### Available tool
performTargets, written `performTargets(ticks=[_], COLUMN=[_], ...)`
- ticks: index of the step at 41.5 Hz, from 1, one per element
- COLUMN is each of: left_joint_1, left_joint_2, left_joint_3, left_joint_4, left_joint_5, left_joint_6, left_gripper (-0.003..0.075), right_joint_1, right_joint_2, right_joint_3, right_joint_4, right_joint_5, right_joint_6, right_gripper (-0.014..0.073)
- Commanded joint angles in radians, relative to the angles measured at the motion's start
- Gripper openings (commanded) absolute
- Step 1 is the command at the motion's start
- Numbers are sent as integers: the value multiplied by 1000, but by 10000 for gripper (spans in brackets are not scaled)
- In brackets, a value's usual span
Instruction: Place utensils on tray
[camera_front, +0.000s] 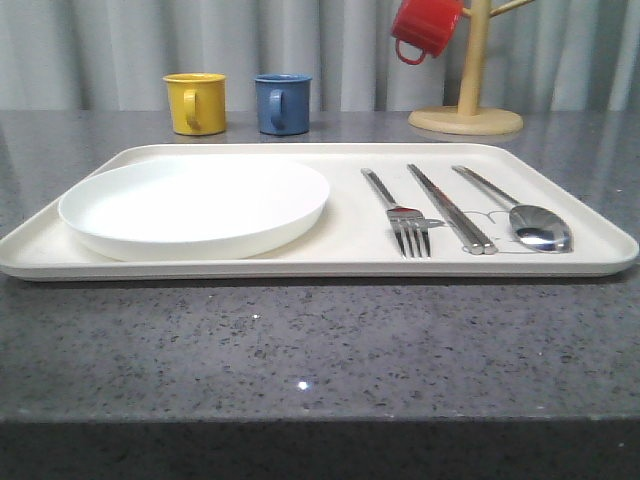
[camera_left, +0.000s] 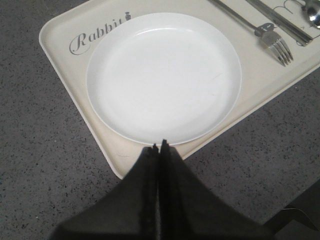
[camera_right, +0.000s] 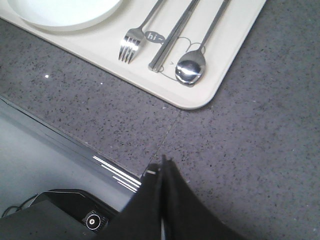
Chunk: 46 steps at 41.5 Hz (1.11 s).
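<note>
- Tray (camera_front: 200, 268) on the desk (camera_front: 320, 350); plate (camera_front: 195, 205) at its 9 o'clock; fork (camera_front: 400, 215), chopsticks (camera_front: 452, 210), spoon (camera_front: 525, 215) at 3 o'clock
- Rabbit drawing mostly hidden under the utensils
- Left pincer (camera_left: 159, 146) pressed closed, empty; right pincer (camera_right: 163, 160) likewise

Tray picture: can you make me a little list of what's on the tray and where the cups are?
tray: large cream rectangular tray on the grey speckled table
plate: round white plate, left part of tray
cutlery, left to right: silver metal fork, flat metal chopsticks, long-handled silver spoon
cups: yellow mug and blue mug behind tray; red mug on wooden stand
left gripper: shut, empty
right gripper: shut, empty
</note>
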Motion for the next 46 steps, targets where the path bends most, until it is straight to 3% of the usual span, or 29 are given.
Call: performTargets(ticks=[1, 20, 26, 32, 46], left_joint_1=[-9, -9, 16, 147, 481], left_joint_2=[-6, -8, -82, -220, -643], left_joint_3=[-26, -25, 32, 148, 604], left_joint_4=[10, 7, 7, 13, -23], left_joint_5=[-70, -70, -126, -289, -724], left_joint_6=[-13, -13, -13, -13, -13], left_gripper=[-18, -18, -18, -18, -18], right_joint_1=[0, 0, 0, 0, 0], right_joint_2=[3, 3, 3, 3, 3], right_joint_3=[-23, -23, -23, -23, -23], right_joint_4=[-5, -5, -5, -4, -4], right_joint_5=[-49, -49, -50, -50, -50], right_joint_6=[-11, -11, -11, -11, -11], right_gripper=[-69, -69, -69, -69, -69])
